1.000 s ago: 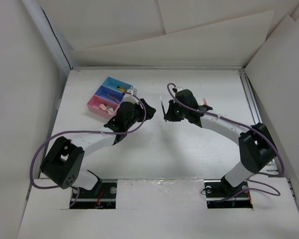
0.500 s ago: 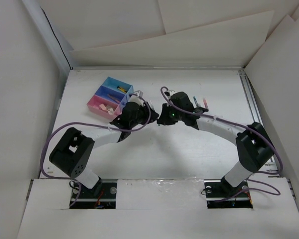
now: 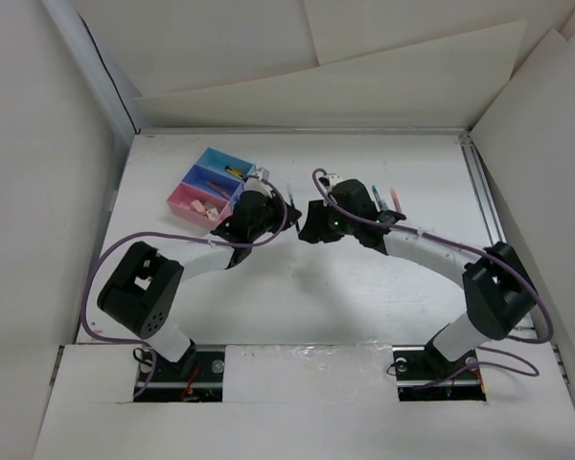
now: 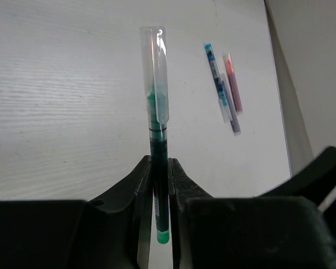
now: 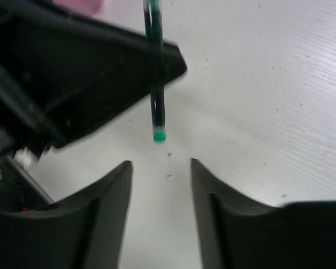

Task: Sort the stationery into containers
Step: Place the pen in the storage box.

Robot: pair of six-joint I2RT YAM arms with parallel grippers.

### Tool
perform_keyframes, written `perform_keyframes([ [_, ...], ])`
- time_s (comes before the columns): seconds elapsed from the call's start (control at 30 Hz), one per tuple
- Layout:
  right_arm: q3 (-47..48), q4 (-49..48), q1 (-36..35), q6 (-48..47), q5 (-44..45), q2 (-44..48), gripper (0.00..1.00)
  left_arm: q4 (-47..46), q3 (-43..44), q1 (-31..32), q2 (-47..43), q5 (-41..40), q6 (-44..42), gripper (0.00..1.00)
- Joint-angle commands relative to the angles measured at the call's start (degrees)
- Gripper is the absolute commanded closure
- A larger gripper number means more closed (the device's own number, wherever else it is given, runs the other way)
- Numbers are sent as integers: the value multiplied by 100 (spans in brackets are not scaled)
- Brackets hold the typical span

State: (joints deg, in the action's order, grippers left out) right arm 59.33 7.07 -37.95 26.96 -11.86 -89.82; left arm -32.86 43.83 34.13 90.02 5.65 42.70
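A slim dark-green pen [image 4: 158, 126] with a clear cap stands out from my left gripper [image 4: 158, 168], which is shut on its lower barrel. In the right wrist view the same pen [image 5: 156, 95] hangs just beyond my right gripper [image 5: 161, 168], whose jaws stand wide apart with nothing between them. Both grippers meet over the table's middle, the left gripper [image 3: 286, 213] close beside the right gripper [image 3: 311, 218]. The containers sit at the back left: light blue [image 3: 214, 157], blue-violet [image 3: 203, 176] and pink [image 3: 184, 199]. A light-blue pen [image 4: 215, 78], a pink pen [image 4: 233, 84] and a grey-violet pen lie on the table.
Beige eraser-like pieces [image 3: 203, 206] lie in the pink bin and a yellow piece [image 3: 233, 171] in the light-blue one. The three loose pens [image 3: 384, 197] lie just behind the right arm. White walls enclose the table on three sides.
My left gripper has closed on the green pen. My right gripper, which held it before, has opened and let go. Both arms had moved together at the table's middle.
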Motion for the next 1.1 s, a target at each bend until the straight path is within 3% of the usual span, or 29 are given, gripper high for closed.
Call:
perform_keyframes([
  [0.0, -131, -346, -45, 37, 26, 683, 42, -10, 292, -493, -257, -284, 177, 100],
  [0.17, -510, -548, -45, 90, 192, 1395, 30, -10, 415, -1346, -362, -354, 388, 100],
  [0.27, -633, -549, -45, 213, 500, 1581, 30, -10, 468, -1951, -424, -617, 608, 100],
  [0.37, -633, -549, -45, 213, 571, 1582, 45, -79, 538, -2522, -276, -750, 897, 100],
  [0.43, -633, -549, -45, 265, 571, 1529, 63, -158, 591, -2753, -134, -750, 1091, 100],
  [0.5, -633, -549, -45, 266, 571, 1529, 80, -238, 696, -2903, 85, -750, 1162, 100],
  [0.63, -633, -549, 7, 266, 623, 1529, 100, 218, 1284, -2965, 542, -969, 987, 99],
  [0.87, -686, -549, 122, 327, 746, 1591, 100, 403, 1374, -2965, 798, -1128, 986, 96],
  [1.07, -739, -549, 227, 327, 746, 1643, 100, 324, 1250, -2965, 851, -1180, 1091, 86],
])
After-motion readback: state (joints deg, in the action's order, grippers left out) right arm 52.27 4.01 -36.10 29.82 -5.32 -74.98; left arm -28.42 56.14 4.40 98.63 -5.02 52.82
